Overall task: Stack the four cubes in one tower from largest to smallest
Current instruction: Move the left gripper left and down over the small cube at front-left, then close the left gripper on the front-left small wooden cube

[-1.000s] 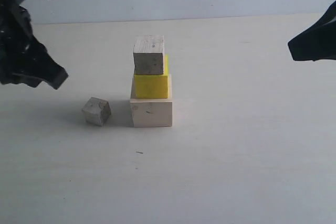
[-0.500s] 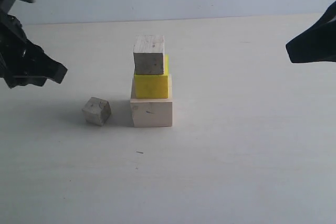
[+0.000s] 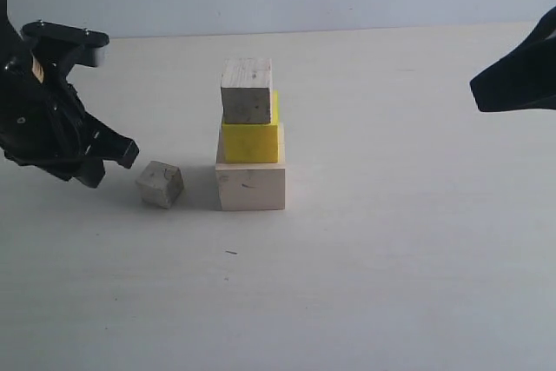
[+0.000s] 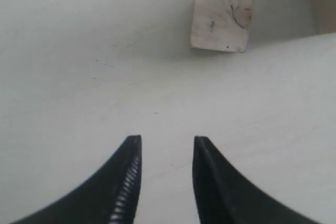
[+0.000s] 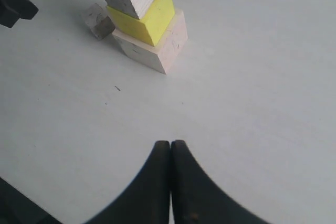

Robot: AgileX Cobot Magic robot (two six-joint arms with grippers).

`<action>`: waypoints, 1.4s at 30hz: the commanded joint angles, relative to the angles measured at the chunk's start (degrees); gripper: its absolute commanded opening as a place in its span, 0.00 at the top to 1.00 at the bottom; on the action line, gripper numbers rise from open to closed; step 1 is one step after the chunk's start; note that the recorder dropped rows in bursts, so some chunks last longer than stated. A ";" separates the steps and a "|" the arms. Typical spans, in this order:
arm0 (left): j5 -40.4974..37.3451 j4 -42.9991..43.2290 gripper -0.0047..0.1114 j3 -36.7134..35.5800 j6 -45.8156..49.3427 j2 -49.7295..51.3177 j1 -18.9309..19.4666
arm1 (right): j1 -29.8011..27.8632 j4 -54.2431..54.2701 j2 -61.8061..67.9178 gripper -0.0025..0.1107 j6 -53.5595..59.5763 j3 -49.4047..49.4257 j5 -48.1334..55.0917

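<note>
Pincer point(image 4: 167, 139), left — low, near small cube point(image 4: 221, 21)

cropped at frame edges, right claw point(image 3: 483, 91) (rear unseen), left arm point(image 3: 35, 119)

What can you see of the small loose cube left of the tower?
The small loose cube is pale greyish wood, with faint dark marks and a curved scratch on one face. It rests on the table, turned corner-on to the exterior camera. It lies beside the large base cube but apart from it. Only the table touches it. The open left gripper points at it, short of contact.
</note>
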State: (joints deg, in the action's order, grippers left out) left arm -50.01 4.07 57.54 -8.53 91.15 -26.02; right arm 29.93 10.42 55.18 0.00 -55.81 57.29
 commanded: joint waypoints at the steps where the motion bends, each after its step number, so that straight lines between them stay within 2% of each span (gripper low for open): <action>1: 3.68 -11.04 0.67 3.35 13.21 3.07 3.77 | 0.02 0.07 -0.48 0.98 -0.44 0.15 -0.11; 4: 8.21 -15.40 0.59 4.07 18.89 3.53 4.14 | 0.02 0.60 -0.48 0.98 -0.44 0.15 -0.11; 7: 9.04 -18.73 0.45 4.07 22.07 4.78 4.14 | 0.02 1.36 -0.48 0.98 -0.44 0.15 -0.11; 9: 9.15 -18.73 0.43 4.07 22.62 6.19 4.14 | 0.02 1.36 -0.48 0.98 -0.44 0.15 -0.11; 13: 9.89 -18.91 0.42 4.07 24.33 9.09 4.14 | 0.02 1.48 -0.48 0.98 -0.44 0.15 -0.11; 18: 11.66 -23.82 0.42 4.07 30.45 11.69 4.14 | 0.02 1.48 -0.48 0.98 -0.44 0.15 -0.11; 42: 16.07 -24.18 0.42 4.07 30.58 16.52 4.14 | 0.02 1.50 -0.48 0.98 -0.44 0.15 -0.21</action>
State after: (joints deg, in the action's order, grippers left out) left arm -34.93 -19.68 61.29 22.04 107.36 -21.99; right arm 29.93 11.85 55.18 -0.43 -55.81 57.40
